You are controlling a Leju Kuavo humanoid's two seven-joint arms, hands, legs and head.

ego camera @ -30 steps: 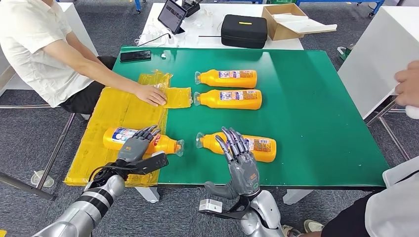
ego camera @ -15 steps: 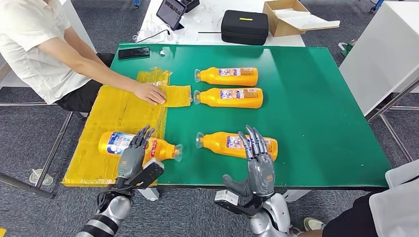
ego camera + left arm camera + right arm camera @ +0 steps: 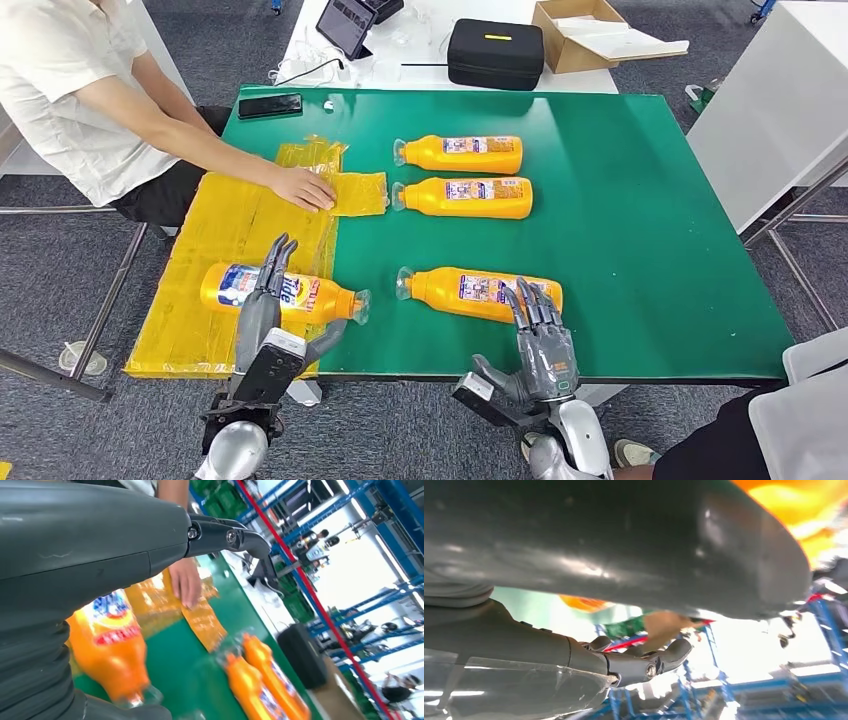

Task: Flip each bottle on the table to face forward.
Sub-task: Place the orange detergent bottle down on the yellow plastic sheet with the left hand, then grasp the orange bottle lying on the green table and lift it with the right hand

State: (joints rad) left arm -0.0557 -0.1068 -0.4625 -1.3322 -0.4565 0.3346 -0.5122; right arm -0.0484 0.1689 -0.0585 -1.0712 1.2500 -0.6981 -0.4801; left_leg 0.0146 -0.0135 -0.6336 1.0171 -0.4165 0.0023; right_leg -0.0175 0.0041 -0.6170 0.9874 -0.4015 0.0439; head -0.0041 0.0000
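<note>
Head view: both hands with fingers apart, holding nothing; left hand [image 3: 262, 320] over the bottle [image 3: 280, 291] (7 o'clock), right hand [image 3: 541, 345] at 5 o'clock.

Bright, even overhead light gives the head view sharp detail and faint shadows. Both wrist views are blurred (motion, mostly), with blown-out glare in their backgrounds.
</note>
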